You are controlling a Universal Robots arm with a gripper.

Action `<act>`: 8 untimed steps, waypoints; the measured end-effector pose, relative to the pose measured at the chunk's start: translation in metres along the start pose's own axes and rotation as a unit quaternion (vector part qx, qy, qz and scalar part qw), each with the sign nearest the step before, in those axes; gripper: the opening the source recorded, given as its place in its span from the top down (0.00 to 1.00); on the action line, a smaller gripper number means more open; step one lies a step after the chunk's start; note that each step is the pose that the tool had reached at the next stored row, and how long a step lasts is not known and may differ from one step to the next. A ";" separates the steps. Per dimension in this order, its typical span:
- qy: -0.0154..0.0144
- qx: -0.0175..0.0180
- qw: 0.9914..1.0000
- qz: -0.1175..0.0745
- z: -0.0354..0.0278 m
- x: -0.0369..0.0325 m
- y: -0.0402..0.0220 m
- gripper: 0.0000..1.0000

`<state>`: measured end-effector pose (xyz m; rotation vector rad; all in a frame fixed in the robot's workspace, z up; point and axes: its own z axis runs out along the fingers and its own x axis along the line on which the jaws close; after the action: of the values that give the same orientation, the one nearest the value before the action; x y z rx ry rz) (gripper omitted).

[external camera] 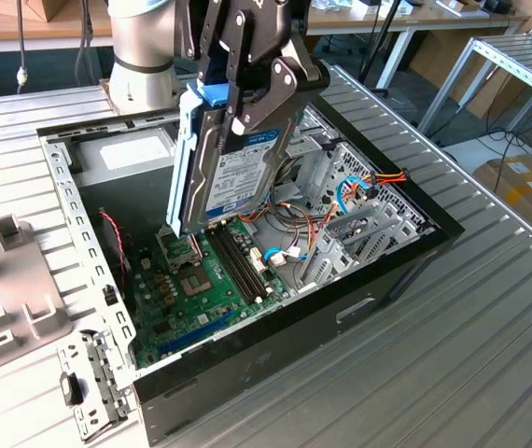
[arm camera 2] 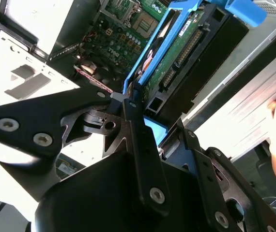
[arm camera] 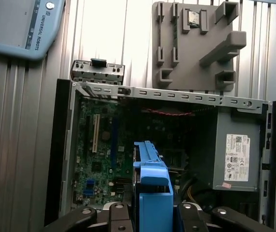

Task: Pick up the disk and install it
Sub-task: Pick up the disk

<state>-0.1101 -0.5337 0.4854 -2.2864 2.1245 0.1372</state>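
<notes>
The fingers (external camera: 280, 84) are clenched on the upper end of the disk (external camera: 233, 177). The disk hangs in the air over the open computer case (external camera: 406, 271), above the green circuit board (external camera: 201, 289) near the case's middle. It stands on end, slightly tilted, with its long axis running down from the fingers into the case. A metal drive cage (external camera: 341, 215) sits beside it, toward the exterior view's right. The disk is a dark metal slab with a white-and-blue label and blue plastic side rails (arm camera: 151, 191), seen in the first wrist view.
</notes>
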 end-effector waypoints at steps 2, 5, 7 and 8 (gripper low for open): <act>0.000 0.000 1.000 0.000 0.0000 0.0012 -0.0008 0.63; 0.000 0.000 1.000 0.000 -0.0001 0.0031 -0.0025 0.63; 0.000 0.000 1.000 0.000 -0.0001 0.0044 -0.0040 0.63; 0.000 0.000 1.000 0.000 0.0000 0.0052 -0.0050 0.63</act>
<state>-0.1047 -0.5385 0.4848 -2.2863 2.1249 0.1370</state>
